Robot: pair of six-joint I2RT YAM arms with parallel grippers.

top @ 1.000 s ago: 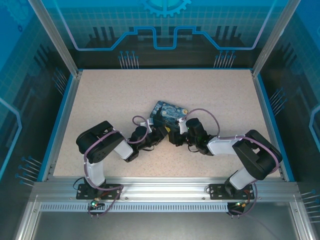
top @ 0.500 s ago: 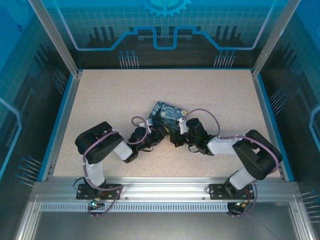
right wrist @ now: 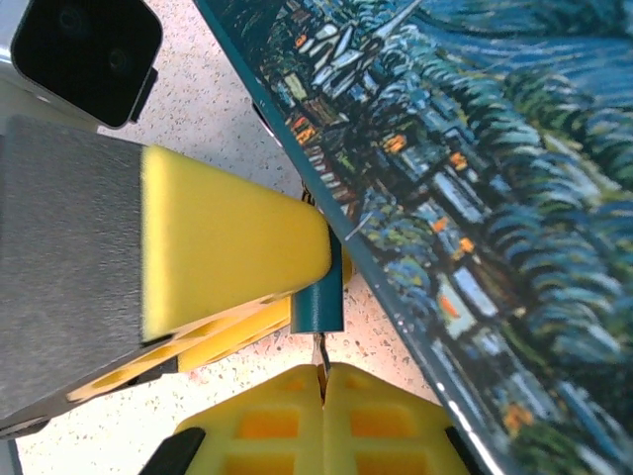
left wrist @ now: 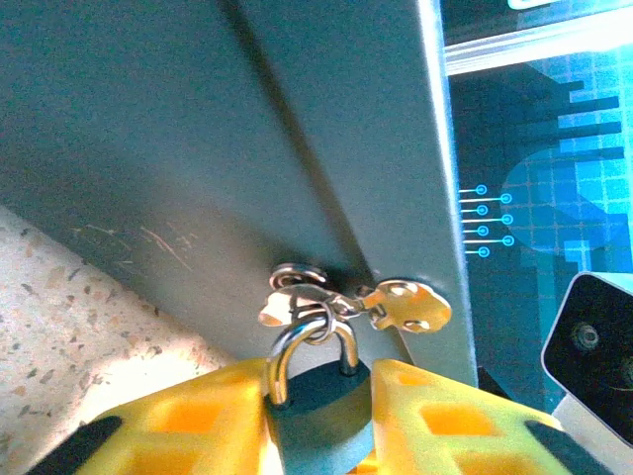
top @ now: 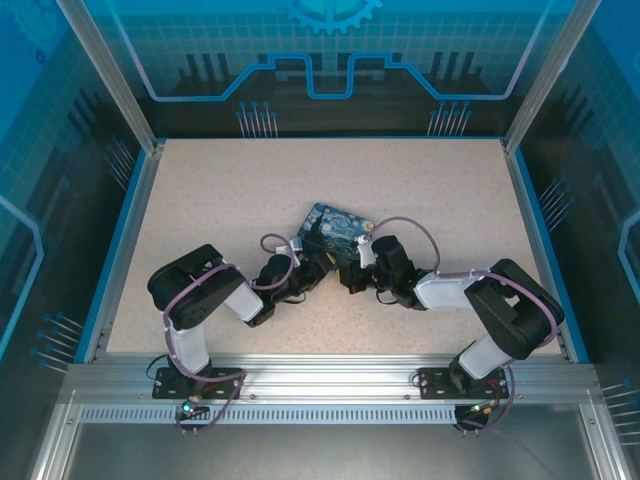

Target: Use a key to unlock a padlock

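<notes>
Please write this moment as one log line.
left jaws: shut on padlock | right jaws: shut on key | key tip: at padlock bottom

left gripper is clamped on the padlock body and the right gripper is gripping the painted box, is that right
Not quite. The right gripper is not gripping the box; it is shut on the key, whose tip meets the underside of the padlock, as the right wrist view shows. The left gripper is clamped on the padlock body, as you said.

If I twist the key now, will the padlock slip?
Probably holds: the padlock looks rigid metal, clamped on both sides by the left gripper. Smooth faces could slip. The small rings on its shackle will likely swing.
</notes>
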